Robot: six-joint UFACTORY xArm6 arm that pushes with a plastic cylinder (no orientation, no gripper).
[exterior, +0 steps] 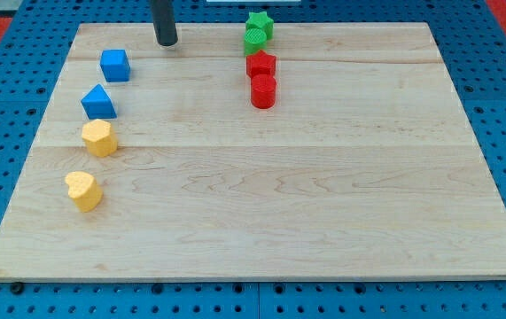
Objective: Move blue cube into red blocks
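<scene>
The blue cube (115, 65) sits near the board's top left. My tip (167, 42) is up and to the right of it, apart from it, near the board's top edge. Two red blocks stand at the top middle: a red angular block (260, 64) and a red cylinder (263, 90) just below it, touching. The red blocks lie well to the right of the blue cube.
A green star (259, 24) and a green cylinder (255, 40) stand just above the red blocks. A blue triangular block (98, 102), a yellow hexagonal block (99, 138) and a yellow heart (83, 190) line the left side. The wooden board (323, 195) lies on a blue pegboard.
</scene>
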